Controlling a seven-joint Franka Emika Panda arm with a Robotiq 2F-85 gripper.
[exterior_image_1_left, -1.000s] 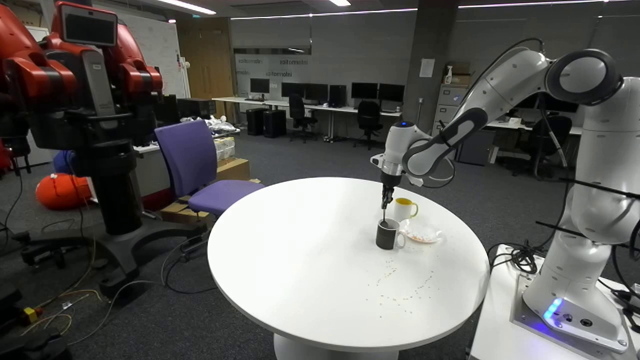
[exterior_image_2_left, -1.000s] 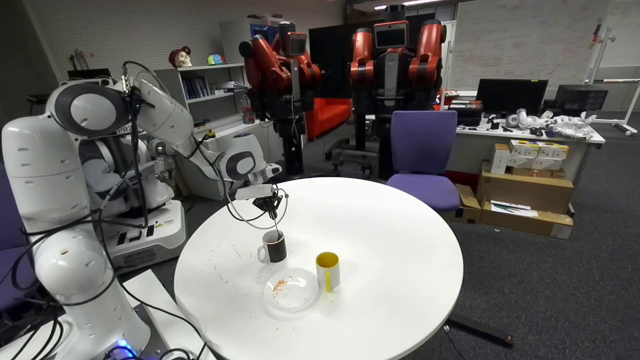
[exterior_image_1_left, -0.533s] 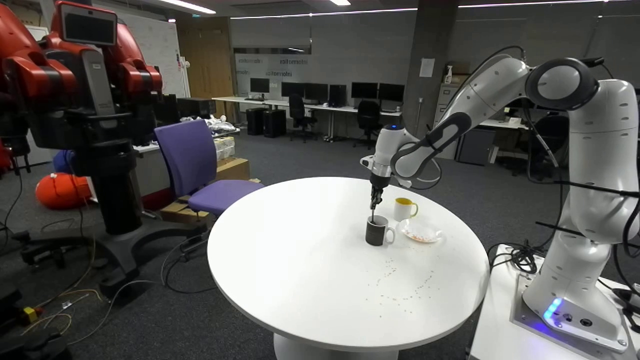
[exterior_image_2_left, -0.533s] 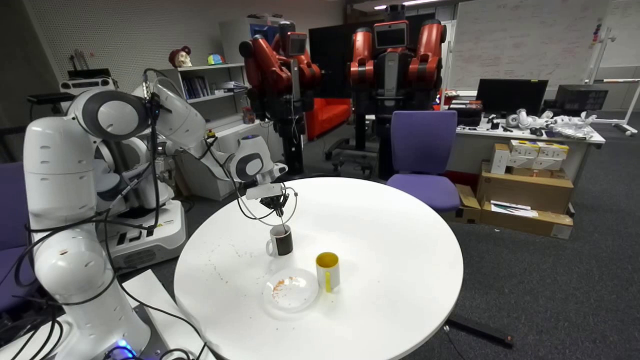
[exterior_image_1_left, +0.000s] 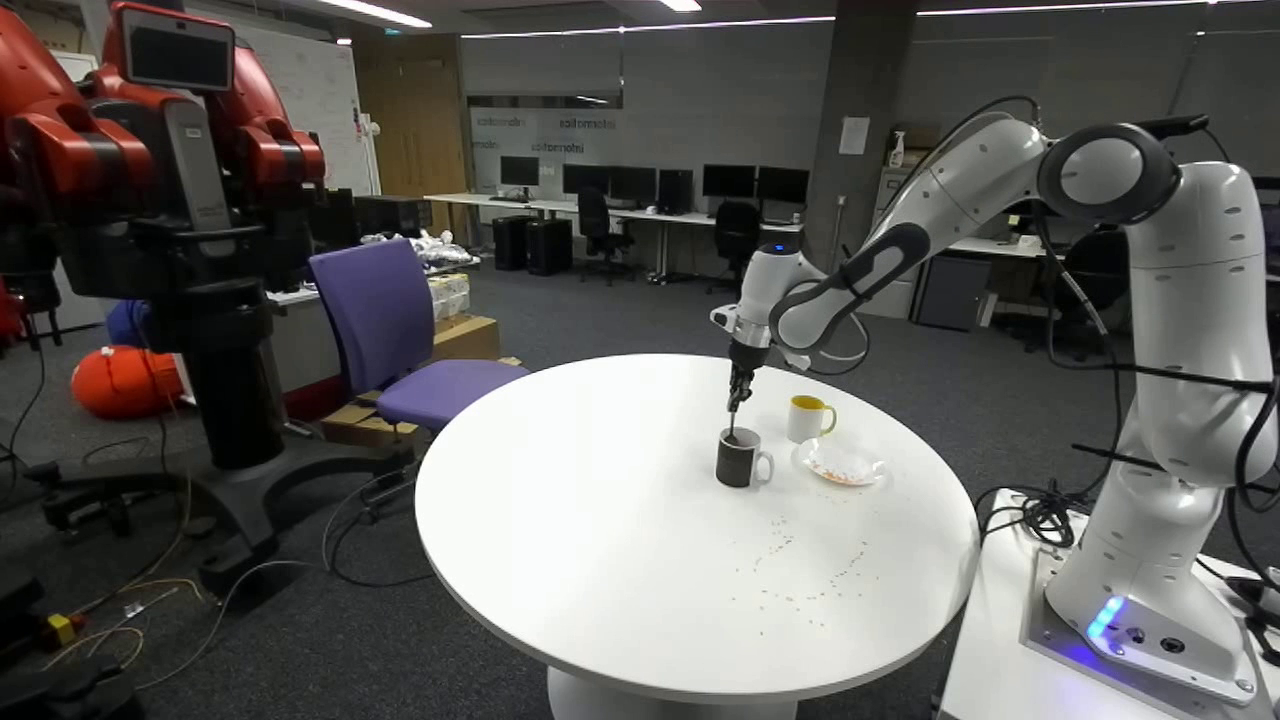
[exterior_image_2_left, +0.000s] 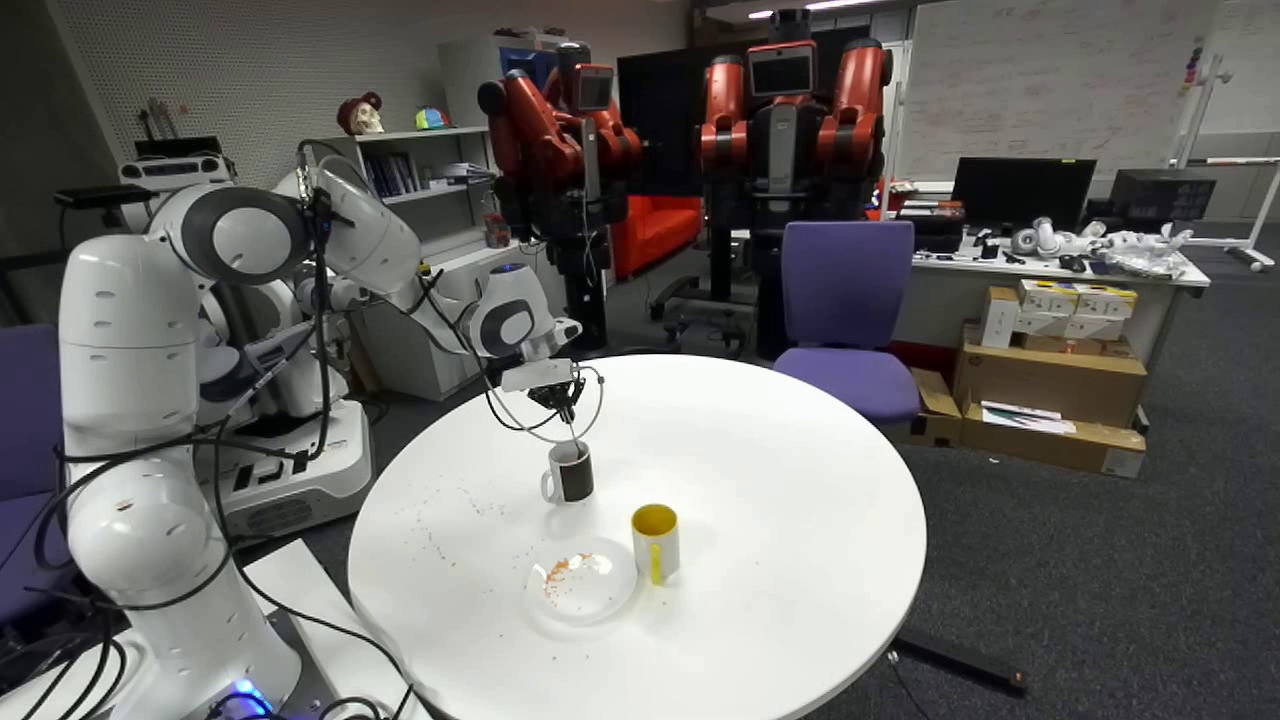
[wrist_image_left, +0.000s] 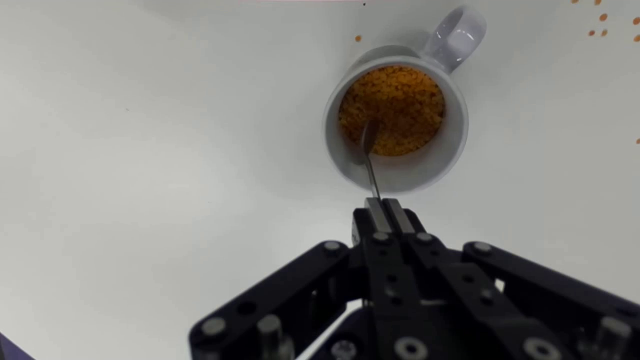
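The end effector (wrist_image_left: 383, 201) is clamped on the handle of a metal spoon (wrist_image_left: 369, 139), whose bowl reaches down inside an upright black-and-white mug (exterior_image_1_left: 735, 463), at the orange granules (wrist_image_left: 400, 100) there. This mug stands on the round white counter (exterior_image_1_left: 580, 520). Near it lies a shallow plate (exterior_image_2_left: 602, 597) bearing orange bits (exterior_image_2_left: 557, 571), just beside a white mug with a yellow interior (exterior_image_2_left: 655, 543).

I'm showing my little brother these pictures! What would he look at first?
Probably the white robot arm over the round table, its gripper holding a spoon in a mug of orange bits. Then, in an exterior view, a tall red robot behind the purple chair, and the skull in a red hat on the shelf.
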